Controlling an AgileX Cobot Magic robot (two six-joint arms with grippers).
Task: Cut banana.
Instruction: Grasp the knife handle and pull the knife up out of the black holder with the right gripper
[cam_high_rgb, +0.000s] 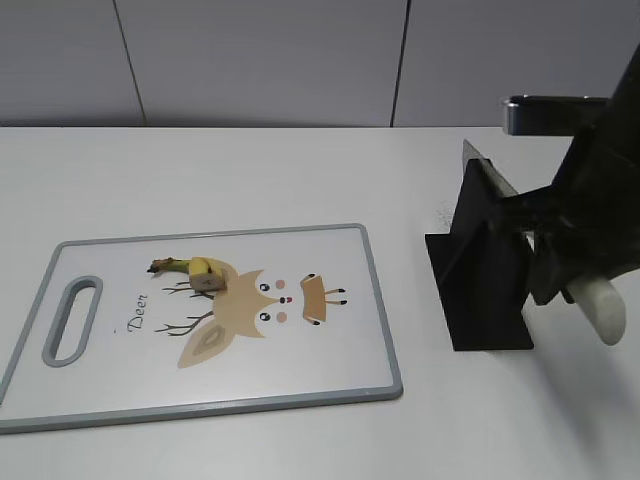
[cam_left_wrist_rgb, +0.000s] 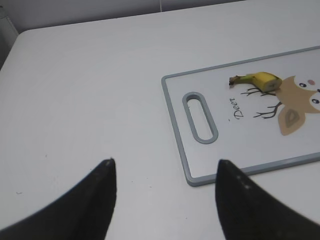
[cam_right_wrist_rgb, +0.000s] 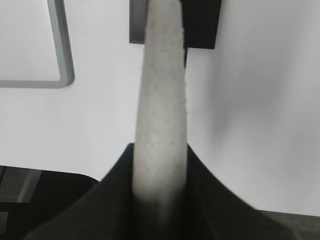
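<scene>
A short piece of banana (cam_high_rgb: 197, 271) with a cut end lies on the upper left of the white cutting board (cam_high_rgb: 370, 300), which has a deer picture; it also shows in the left wrist view (cam_left_wrist_rgb: 260, 80). My right gripper (cam_high_rgb: 552, 268) is shut on the white handle of the knife (cam_high_rgb: 600, 305), also seen in the right wrist view (cam_right_wrist_rgb: 160, 100), where the gripper (cam_right_wrist_rgb: 160, 162) clamps it. The knife's blade (cam_high_rgb: 488, 168) sits in the black knife stand (cam_high_rgb: 485, 270). My left gripper (cam_left_wrist_rgb: 165, 172) is open and empty above the bare table, left of the board (cam_left_wrist_rgb: 175, 130).
The board's handle slot (cam_high_rgb: 72, 318) is at its left end. The board's corner (cam_right_wrist_rgb: 62, 60) and the stand's base (cam_right_wrist_rgb: 200, 25) show in the right wrist view. A grey wall runs behind the white table.
</scene>
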